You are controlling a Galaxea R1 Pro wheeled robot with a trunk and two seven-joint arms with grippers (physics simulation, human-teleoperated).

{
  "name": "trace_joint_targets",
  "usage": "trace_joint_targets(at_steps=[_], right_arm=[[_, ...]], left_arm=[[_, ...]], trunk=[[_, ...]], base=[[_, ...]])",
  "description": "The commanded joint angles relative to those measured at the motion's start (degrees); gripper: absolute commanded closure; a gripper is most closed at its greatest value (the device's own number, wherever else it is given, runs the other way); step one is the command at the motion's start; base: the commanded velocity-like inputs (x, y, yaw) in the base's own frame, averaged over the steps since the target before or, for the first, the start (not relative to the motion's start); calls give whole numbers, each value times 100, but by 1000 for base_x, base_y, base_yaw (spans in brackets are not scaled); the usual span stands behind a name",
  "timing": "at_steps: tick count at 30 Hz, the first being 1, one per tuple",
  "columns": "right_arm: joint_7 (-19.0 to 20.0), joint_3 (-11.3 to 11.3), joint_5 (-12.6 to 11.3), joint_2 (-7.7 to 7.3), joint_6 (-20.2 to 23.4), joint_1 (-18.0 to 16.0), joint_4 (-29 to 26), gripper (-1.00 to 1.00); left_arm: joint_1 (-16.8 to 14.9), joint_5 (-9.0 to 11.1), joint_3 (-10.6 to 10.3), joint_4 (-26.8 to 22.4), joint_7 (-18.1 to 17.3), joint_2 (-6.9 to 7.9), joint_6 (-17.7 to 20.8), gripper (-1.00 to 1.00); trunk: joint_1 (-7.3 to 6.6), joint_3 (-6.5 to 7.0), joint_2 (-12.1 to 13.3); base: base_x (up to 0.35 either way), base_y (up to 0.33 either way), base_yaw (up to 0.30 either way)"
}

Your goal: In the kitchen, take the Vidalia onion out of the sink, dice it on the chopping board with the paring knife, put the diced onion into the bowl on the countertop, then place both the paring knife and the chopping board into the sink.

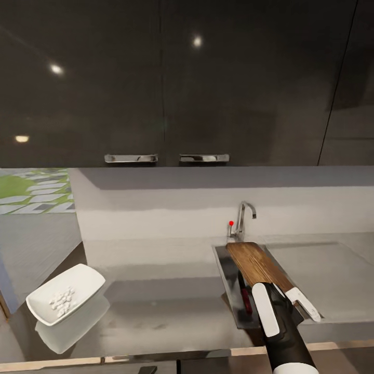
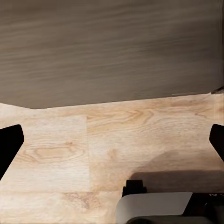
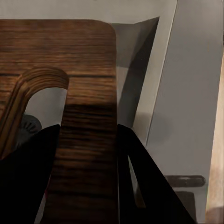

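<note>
**Wooden board held over the basin**

Dark brown chopping board (image 1: pixel 259 266) slants across the sink (image 1: pixel 224 270), its handle end clamped between the right gripper (image 3: pixel 86 154) fingers. Paring knife (image 1: pixel 245 300) lies in the basin beneath it. Tap (image 1: pixel 244 218) stands behind. White bowl (image 1: pixel 66 292) with diced pieces rests well apart on the countertop (image 1: pixel 156 291). Left gripper (image 2: pixel 112 140) is spread wide above wood flooring (image 2: pixel 116 140).

r pincer (image 3: pixel 86 177) clamped on chopping board (image 3: pixel 70 56) by slot handle, over sink (image 3: pixel 135 60), drain (image 3: pixel 29 125) below
</note>
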Motion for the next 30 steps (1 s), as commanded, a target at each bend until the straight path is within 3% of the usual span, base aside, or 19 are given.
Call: trace_joint_targets(at_steps=[1, 5, 8, 10, 12, 24, 30], right_arm=[[-17, -8, -5, 3, 57, -6, -8, 100], [-17, -8, -5, 3, 61, -8, -6, 100], [-13, -8, -5, 3, 55, -6, 103, 100], [-9, -8, -5, 3, 53, -6, 138, 100], [-12, -8, -5, 3, 53, -6, 146, 100], [19, 2, -6, 3, 60, -6, 150, 100], [-12, 221, -5, 3, 61, -7, 150, 100]], left_arm=[[-8, 49, -47, 23, -3, -2, 3, -100], [148, 55, -40, 31, -36, 26, 334, -100], [503, 56, -39, 35, -443, 114, 503, -100], [607, 64, -34, 35, -872, 249, 527, -100], [636, 68, -34, 36, -1020, 309, 533, -100], [651, 74, -32, 30, -1096, 339, 541, -100], [652, 74, -31, 30, -1096, 339, 545, -100]], trunk=[[3, -11, -9], [3, -11, -9], [3, -11, -9], [3, -11, -9], [3, -11, -9], [3, -11, -9], [3, -11, -9]], base=[[35, -39, 0], [11, -12, 0], [1, -1, 0], [0, 0, 0], [0, 0, 0], [109, 0, 0], [16, 0, 0]])
